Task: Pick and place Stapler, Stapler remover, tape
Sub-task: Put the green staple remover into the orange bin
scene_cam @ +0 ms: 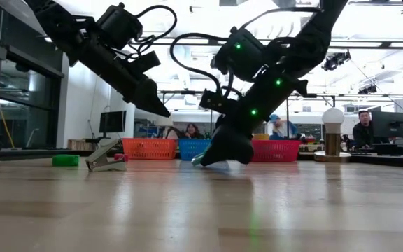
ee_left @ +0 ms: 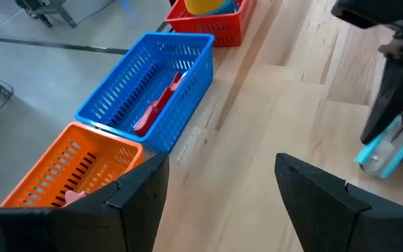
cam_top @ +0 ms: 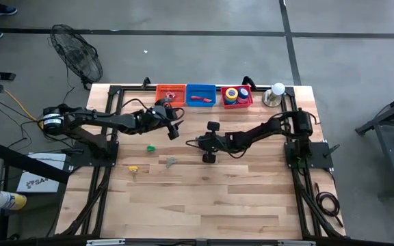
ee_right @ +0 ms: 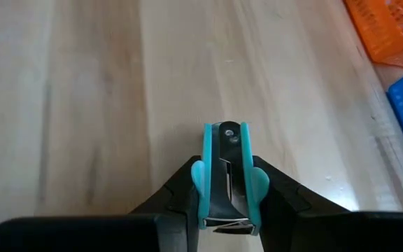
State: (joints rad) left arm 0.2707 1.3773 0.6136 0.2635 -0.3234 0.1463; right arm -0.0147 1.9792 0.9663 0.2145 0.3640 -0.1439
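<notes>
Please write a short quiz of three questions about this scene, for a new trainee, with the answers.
1. True or false: the right gripper is shut on the teal staple remover.
2. Which basket holds the tape rolls? A orange, B blue, C red.
3. Fill in: the left gripper is open above the table, near the ____ basket.

Key
1. True.
2. C, the red basket.
3. Orange; the orange basket lies just beside its fingers, next to the blue basket.

Three baskets line the table's far edge.
</notes>
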